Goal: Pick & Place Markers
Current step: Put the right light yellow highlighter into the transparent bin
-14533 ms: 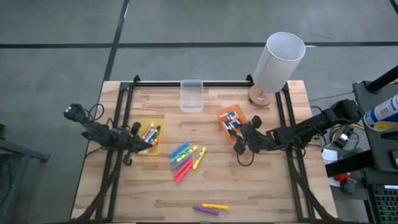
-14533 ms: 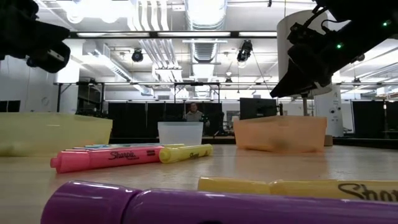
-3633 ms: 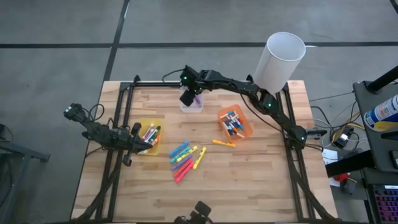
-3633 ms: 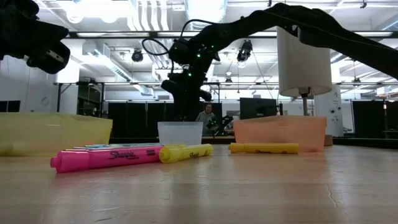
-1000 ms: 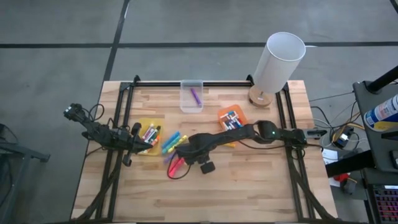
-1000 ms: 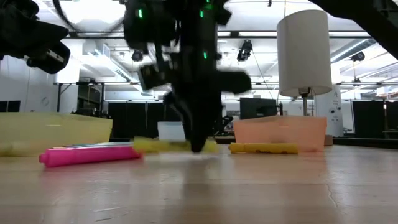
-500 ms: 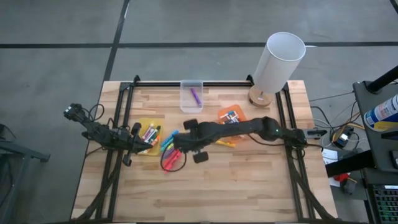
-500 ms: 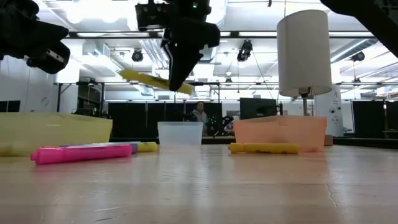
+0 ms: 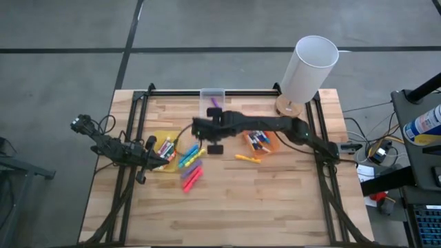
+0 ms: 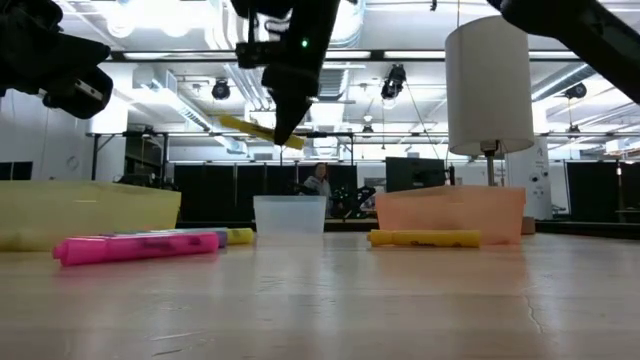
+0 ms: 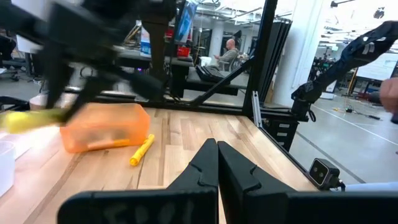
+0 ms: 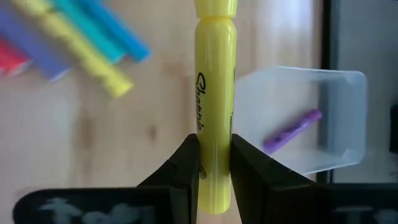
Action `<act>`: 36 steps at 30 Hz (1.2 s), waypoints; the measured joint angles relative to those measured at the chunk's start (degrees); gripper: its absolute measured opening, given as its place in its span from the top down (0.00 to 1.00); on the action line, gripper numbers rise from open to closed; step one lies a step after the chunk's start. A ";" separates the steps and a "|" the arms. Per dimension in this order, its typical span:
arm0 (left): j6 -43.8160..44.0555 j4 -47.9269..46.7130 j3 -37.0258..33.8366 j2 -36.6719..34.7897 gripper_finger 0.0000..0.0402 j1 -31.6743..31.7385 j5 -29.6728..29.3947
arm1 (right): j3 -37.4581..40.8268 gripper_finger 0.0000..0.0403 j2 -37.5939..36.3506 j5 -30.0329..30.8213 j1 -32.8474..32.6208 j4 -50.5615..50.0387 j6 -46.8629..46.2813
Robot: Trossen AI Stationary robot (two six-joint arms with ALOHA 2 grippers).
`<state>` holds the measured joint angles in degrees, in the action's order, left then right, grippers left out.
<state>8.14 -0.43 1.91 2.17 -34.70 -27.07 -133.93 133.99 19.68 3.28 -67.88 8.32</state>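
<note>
2 arms in play. Right gripper (image 9: 200, 128) reaching across upper centre of high view, raised off the table (image 9: 289, 200), fingers (image 12: 186, 163) pinched on a yellow highlighter (image 12: 214, 93); same highlighter tilted in mid-air at upper centre of low view (image 10: 262, 131), above the clear bin (image 10: 290, 214). Clear bin at top centre of high view (image 9: 212, 98), 1 purple marker (image 12: 291, 132) lying inside it.

Left gripper (image 11: 217, 163) parked at left edge of high view (image 9: 153, 156), over the yellow bin (image 9: 160, 140), fingers pressed together, nothing held. Yellow bin stuffed with mixed markers (image 9: 166, 147).

Loose markers (image 9: 190, 158) on the table just right of the yellow bin, centre-left of high view: blue, yellow and green ones packed side by side, pink ones (image 9: 191, 178) just below them. Pink one in low view at lower left (image 10: 135, 247).

1 orange-yellow highlighter (image 9: 248, 158) lying alone right of centre in high view, just below the orange bin (image 9: 275, 143); bin holding slim markers with coloured caps (image 9: 258, 139). Same highlighter in front of the orange bin in low view (image 10: 424, 238).

White lamp (image 9: 309, 67) at upper right of high view, near the table's back corner. Person seated far back in the room, centre of low view (image 10: 317, 182).
</note>
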 joint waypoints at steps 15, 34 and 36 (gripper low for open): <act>0.00 0.00 0.00 0.00 1.00 0.00 0.02 | 7.30 0.84 0.00 -3.48 13.76 14.14 -6.43; 0.01 0.00 0.00 0.00 1.00 0.00 0.02 | 17.83 0.84 0.09 -6.80 18.00 20.49 -9.34; 0.02 0.00 0.00 0.01 1.00 0.00 0.02 | 17.84 0.84 0.09 -6.79 18.00 20.53 -9.15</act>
<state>8.16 -0.43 1.91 2.19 -34.70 -27.05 -116.09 134.08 12.89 21.28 -47.35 -0.83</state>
